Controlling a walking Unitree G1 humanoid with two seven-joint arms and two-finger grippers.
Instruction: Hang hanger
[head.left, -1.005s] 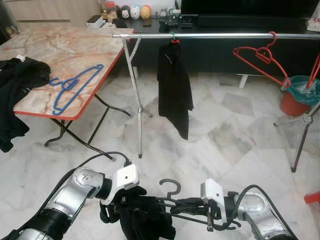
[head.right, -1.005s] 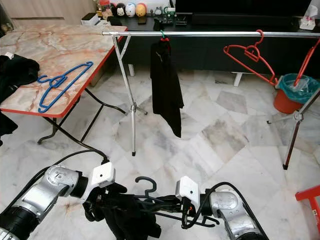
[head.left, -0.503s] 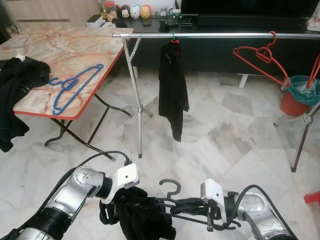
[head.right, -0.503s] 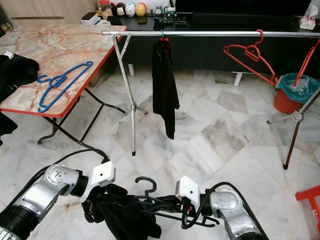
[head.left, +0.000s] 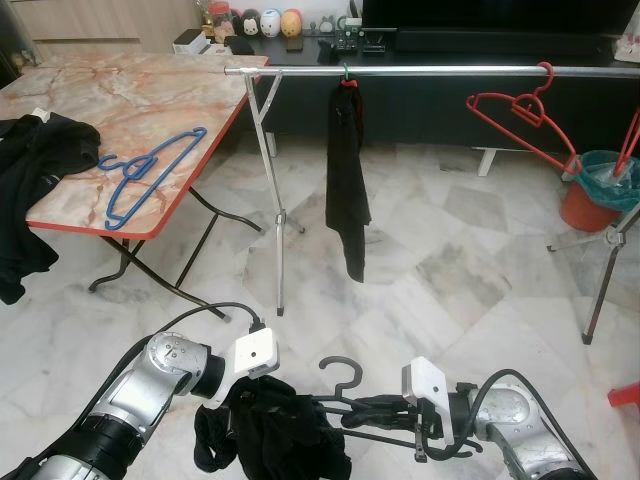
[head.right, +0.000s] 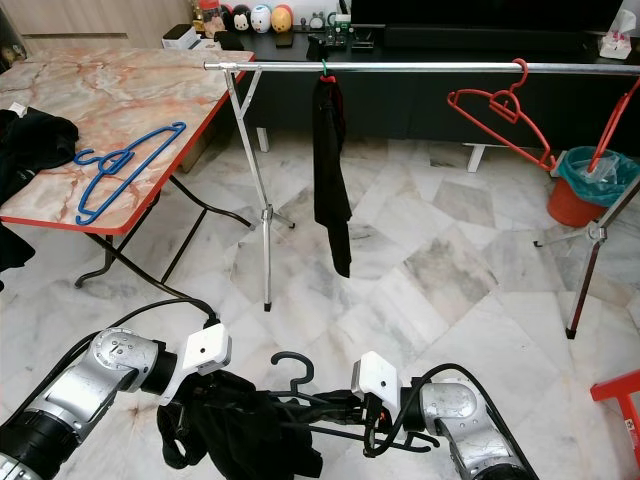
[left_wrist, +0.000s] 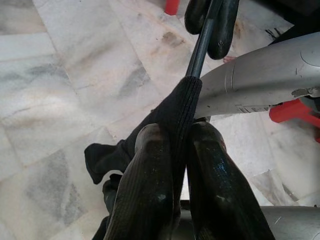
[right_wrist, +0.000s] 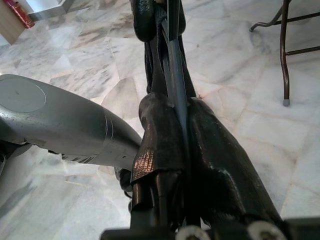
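Both grippers clamp a near dark hanger (head.left: 345, 400): left gripper (head.left: 238, 398) pinching its black cloth (head.left: 275, 440), right gripper (head.left: 372, 412) its bar; no writing readable.

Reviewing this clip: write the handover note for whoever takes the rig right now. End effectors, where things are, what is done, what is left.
Left end effector: shut on the black garment, low in front of the robot.
Right end effector: shut on the dark hanger, hook up, garment draped on it.
Rail: ahead; already carries a hung black garment and a red hanger.
Table: blue hanger and black clothes.
Done: hanger and garment held.
Left: lift, approach, hook onto rail.
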